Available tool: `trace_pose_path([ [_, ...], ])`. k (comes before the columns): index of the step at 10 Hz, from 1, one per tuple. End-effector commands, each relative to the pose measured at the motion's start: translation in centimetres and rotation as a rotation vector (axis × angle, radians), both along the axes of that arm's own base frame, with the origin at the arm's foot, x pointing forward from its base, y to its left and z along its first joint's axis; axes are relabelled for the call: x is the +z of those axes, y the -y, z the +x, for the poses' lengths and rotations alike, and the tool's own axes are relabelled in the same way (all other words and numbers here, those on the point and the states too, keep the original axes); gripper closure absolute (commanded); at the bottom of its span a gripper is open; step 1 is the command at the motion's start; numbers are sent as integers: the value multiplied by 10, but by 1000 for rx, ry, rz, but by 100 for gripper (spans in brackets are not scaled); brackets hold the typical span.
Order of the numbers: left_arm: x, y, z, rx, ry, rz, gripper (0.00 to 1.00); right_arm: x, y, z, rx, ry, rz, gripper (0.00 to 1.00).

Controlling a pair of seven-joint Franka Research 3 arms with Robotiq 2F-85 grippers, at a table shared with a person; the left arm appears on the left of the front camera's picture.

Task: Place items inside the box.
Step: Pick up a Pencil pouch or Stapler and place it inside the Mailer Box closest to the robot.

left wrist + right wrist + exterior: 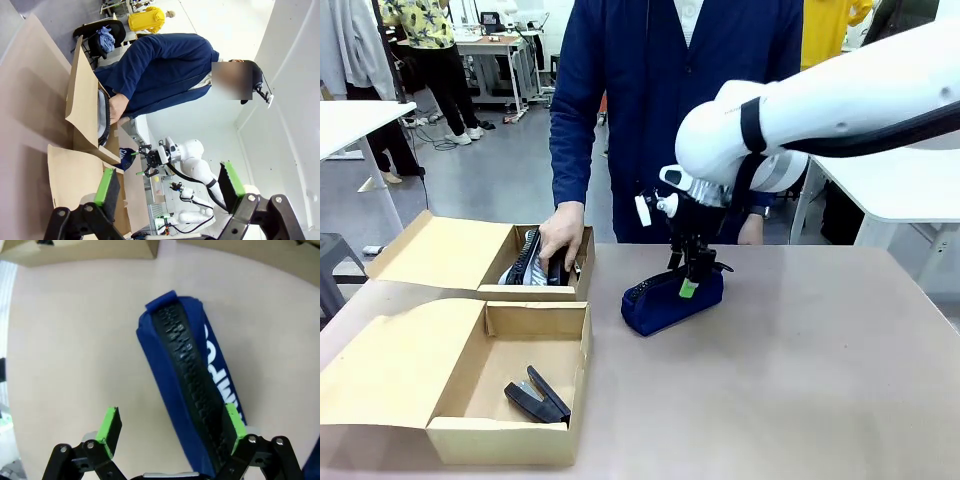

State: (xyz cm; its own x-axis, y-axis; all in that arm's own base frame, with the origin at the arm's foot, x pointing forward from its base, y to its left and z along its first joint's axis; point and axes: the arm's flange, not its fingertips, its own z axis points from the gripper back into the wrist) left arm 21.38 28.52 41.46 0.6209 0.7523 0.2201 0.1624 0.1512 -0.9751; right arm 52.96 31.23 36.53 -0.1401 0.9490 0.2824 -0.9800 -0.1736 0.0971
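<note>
The navy zip pencil pouch (665,300) lies on the table's middle, zip upward (187,375). My right gripper (691,283) hangs right over it, open. In the right wrist view the gripper (172,424) straddles the pouch's near end, and one green pad (235,421) is against its lettered side. A black stapler (538,397) lies inside the near open cardboard box (460,435). My left gripper (169,184) is open with nothing between its fingers; far off in its view are the pouch (126,158) and the right arm.
A second open cardboard box (440,255) stands behind the first. The person's hand (563,232) rests in it on a black-and-white object (525,262). The person stands at the far edge. Bare tabletop (820,380) stretches to the right.
</note>
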Motion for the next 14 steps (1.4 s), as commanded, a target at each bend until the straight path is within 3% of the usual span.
trace_pose_path([
  [1,2,2,0,9,34,-1,0,-17,-9,7,17,27,-6,0],
  [5,2,2,0,9,34,-1,0,-38,-6,7,-1,0,-89,0],
  [12,2,2,0,9,34,-1,0,-29,3,10,-63,3,-53,0],
  [13,2,2,0,9,34,-1,0,-27,3,10,-51,-16,-53,60],
  [14,2,2,0,9,34,-1,0,-26,2,9,-46,-15,-52,60],
])
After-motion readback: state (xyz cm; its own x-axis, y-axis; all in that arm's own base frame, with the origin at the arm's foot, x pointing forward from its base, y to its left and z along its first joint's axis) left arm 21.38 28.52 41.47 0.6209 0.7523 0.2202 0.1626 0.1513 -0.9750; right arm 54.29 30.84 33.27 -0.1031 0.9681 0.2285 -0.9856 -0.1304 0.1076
